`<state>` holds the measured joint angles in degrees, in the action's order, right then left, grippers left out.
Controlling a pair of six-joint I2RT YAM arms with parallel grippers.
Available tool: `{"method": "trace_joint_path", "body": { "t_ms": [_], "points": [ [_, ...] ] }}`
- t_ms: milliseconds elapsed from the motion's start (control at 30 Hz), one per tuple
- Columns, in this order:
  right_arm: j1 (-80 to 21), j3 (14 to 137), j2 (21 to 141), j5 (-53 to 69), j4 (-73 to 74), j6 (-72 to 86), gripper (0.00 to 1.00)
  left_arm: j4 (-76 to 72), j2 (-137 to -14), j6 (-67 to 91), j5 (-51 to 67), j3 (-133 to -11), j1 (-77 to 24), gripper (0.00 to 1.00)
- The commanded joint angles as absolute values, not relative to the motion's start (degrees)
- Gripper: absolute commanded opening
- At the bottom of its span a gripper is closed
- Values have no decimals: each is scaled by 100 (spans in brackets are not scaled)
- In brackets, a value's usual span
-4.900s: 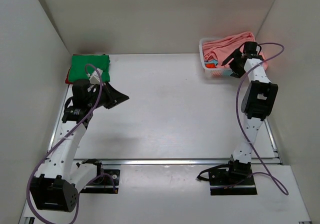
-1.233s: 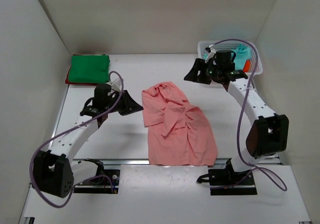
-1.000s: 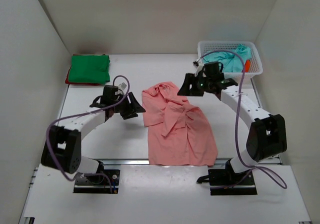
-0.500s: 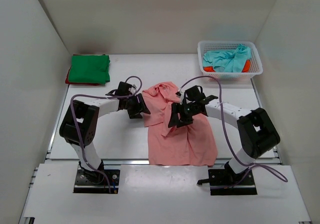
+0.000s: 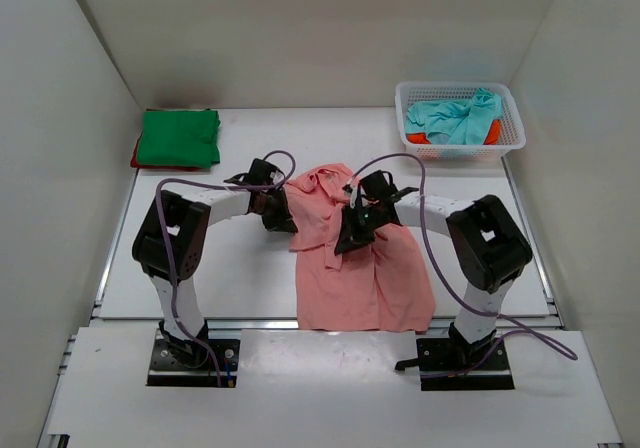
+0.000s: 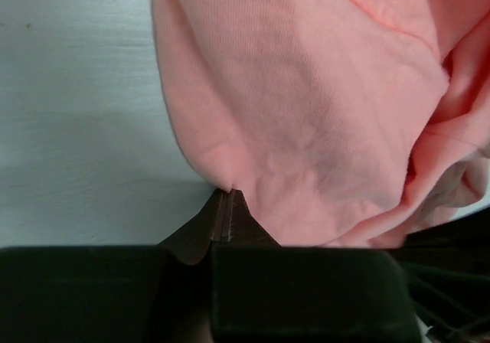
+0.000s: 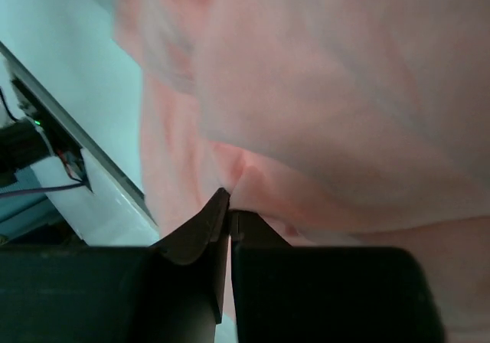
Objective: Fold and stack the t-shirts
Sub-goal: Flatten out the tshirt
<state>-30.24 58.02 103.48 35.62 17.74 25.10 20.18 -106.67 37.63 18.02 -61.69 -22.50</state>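
- Two end effectors are down on one salmon pink shirt (image 5: 375, 268), which lies rumpled on the bench (image 5: 230, 268). Its near part is spread fairly flat and its far part is bunched in folds.
- The left end effector (image 6: 223, 205) has its fingers pressed together on the shirt's left edge. A small peak of pink cloth is pinched right at the tips, with bare bench to their left and rumpled cloth spreading ahead and to their right.
- The right end effector (image 7: 229, 209) is likewise clamped on the same shirt, its tips nipping a fold in the bunched middle part. Pink cloth fills the wrist view above and around the tips.
- Seen from above, the right end effector sits to the right of the left one, with a band of folded pink cloth between them.
- Well beyond the right end effector, at the back right corner of the bench, stands a white mesh basket (image 5: 455, 152). It holds a teal shirt (image 5: 455, 118) heaped on top, and an orange-red shirt (image 5: 420, 138) shows from under it at both sides.
- Well behind and to the left of the left end effector, at the back left corner, a folded green shirt (image 5: 178, 136) lies on a red shirt (image 5: 137, 154). Only a sliver of red shows at the green shirt's left edge.
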Motion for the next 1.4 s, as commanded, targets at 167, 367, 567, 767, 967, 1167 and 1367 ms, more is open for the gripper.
{"method": "trace_joint_path", "body": {
  "t_ms": [167,367,567,767,967,1167,1367],
  "points": [
    [-1953,6986,8440,3559,2206,2329,0,3181,-8931,3129,914,-7195,-1671,0],
    [-1257,7637,7499,3711,2987,1820,0,3655,-7762,3287,931,-8050,-1239,0],
    [-889,8358,6357,1753,3770,1486,0,3595,-6962,3296,1608,-8384,-1661,0],
    [-923,9605,6099,-139,3947,985,0,3639,-6417,3261,2556,-9104,-1574,0],
    [-827,11264,7178,-282,3481,940,0,4017,-6311,3523,3460,-10256,-1301,0],
    [-395,12691,9113,1650,2156,1915,0,3200,-5900,4499,4491,-9909,-642,0],
    [-1274,13384,11098,2450,1820,1793,0,3005,-4275,4544,1618,-6762,-694,0]
  ]
}}
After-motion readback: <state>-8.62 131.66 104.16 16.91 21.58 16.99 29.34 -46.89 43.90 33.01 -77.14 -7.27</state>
